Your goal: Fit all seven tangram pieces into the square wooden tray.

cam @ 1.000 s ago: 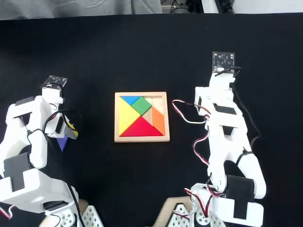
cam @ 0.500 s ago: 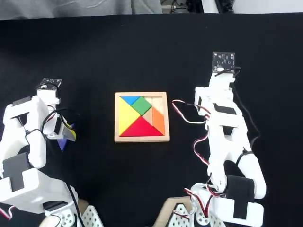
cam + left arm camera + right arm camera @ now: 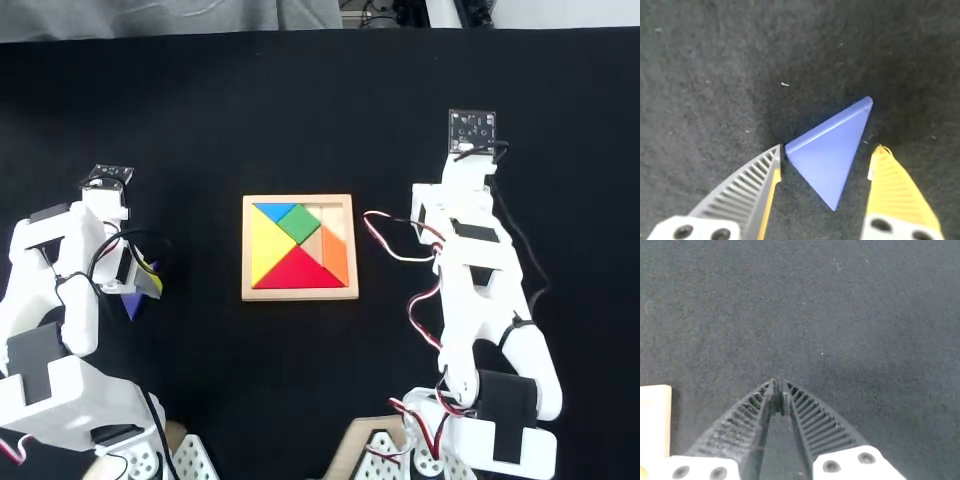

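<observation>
On the black counter [image 3: 300,120], well left of the square wooden tray [image 3: 299,295], a blue triangle [image 3: 830,165] lies flat between the wide-open fingers of the left tool [image 3: 829,149], ungripped; it looks light, rigid, thin and smooth, best pinched low across two edges; the right tool [image 3: 779,392] is closed on nothing; the tray's pale patch may be bare wood or a piece; from above, the left arm partly hides the triangle.

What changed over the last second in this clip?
The left arm shifted slightly away from the wooden tray, then nearly held. Its open left gripper straddles the blue triangle, which is not gripped. The right arm and the tray stayed put.
</observation>
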Controlling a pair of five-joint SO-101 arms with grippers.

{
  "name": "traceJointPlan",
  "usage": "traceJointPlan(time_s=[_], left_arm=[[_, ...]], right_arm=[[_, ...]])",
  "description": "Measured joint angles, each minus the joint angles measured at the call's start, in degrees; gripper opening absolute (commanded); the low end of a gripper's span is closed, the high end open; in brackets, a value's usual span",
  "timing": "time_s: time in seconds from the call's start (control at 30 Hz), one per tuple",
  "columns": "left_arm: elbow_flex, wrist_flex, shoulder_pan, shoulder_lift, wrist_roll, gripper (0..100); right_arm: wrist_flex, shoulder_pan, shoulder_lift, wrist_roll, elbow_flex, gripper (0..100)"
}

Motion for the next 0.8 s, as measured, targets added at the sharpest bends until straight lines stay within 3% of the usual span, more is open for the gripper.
traceJointPlan(time_s=[0.47,0.8], left_arm=[[0.00,0.44,0.97,0.00,-7.12,19],[-11.52,4.75,14.24,-5.45,-21.10,20]], right_arm=[[0.00,0.00,0.00,0.00,0.00,1.5],[0.00,0.00,0.00,0.00,0.00,1.2]])
